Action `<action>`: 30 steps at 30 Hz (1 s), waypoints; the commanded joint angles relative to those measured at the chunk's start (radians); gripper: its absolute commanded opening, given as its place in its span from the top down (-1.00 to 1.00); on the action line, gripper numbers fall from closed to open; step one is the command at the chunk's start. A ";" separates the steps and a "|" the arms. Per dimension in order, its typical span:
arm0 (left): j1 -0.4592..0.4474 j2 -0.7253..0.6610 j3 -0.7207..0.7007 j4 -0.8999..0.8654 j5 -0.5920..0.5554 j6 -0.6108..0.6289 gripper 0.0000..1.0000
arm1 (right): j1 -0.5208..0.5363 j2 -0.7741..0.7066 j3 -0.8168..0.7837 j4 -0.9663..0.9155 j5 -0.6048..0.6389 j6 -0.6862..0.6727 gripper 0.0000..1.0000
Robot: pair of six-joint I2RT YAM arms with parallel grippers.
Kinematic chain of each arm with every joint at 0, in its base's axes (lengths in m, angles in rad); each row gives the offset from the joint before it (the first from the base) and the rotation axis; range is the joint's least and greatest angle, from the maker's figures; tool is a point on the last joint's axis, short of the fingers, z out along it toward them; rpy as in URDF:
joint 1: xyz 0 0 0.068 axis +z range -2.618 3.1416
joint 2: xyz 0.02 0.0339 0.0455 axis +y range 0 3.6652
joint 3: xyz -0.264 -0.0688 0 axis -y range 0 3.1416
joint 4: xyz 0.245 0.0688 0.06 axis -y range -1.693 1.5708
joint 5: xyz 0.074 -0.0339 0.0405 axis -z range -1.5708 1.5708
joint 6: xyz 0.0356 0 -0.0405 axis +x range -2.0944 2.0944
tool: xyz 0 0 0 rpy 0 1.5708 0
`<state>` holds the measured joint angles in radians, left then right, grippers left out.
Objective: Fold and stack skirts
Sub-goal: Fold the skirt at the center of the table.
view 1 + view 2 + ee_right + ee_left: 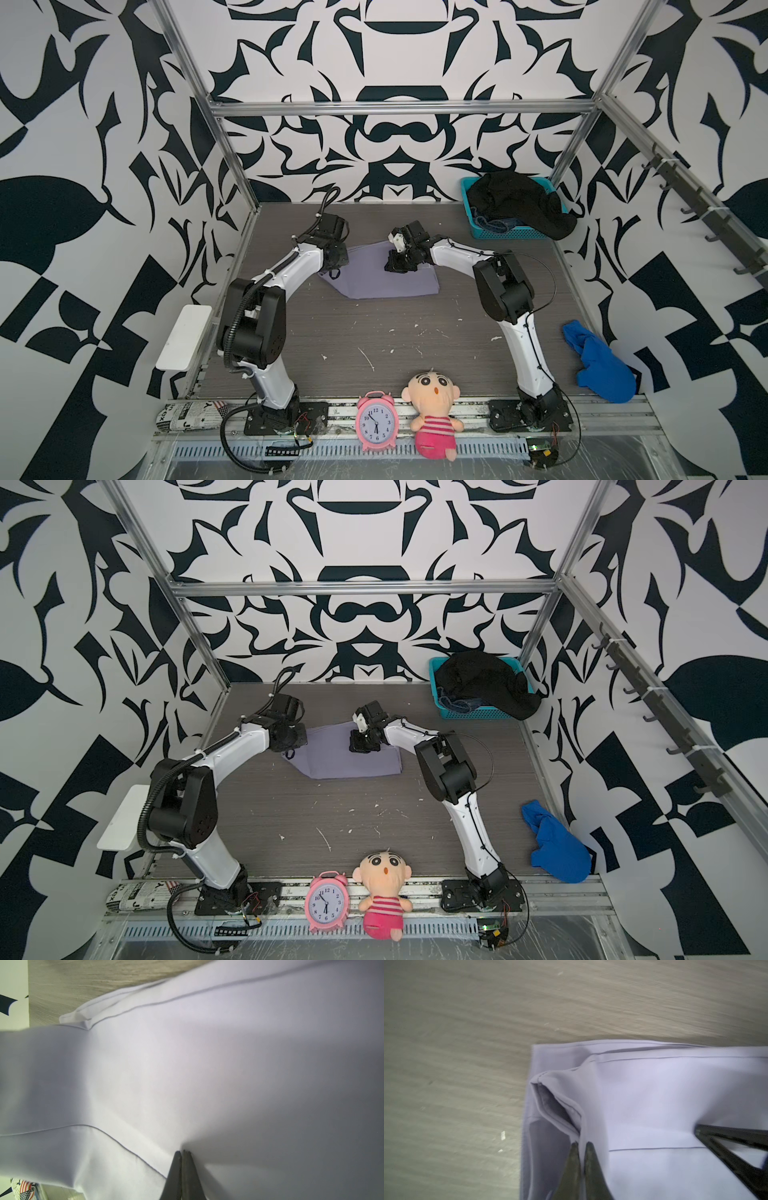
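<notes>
Lavender skirt (386, 282) on bench (374, 332), nr far edge. L gripper (581, 1147) nearly closed, pinching a fold; R gripper (182, 1153) clamped on cloth. Risk: thin pinch slips, fold skews.

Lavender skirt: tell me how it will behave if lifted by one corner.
Probably floppy: in the left wrist view the lavender skirt sags into a soft open fold by the left gripper. Likely light for its size, since its thin layers lie flat on the table. Pushed, it would probably bunch rather than slide whole.
</notes>
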<state>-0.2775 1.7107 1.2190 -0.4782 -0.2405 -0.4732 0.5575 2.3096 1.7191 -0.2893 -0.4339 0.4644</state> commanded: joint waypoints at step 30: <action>0.284 0.062 -0.533 0.701 0.633 -0.355 -0.72 | -0.003 -0.046 -0.029 -0.053 0.016 -0.027 0.85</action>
<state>0.0090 1.6905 0.7513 0.2138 0.3405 -0.7639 0.5560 2.3047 1.7065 -0.2829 -0.4408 0.4572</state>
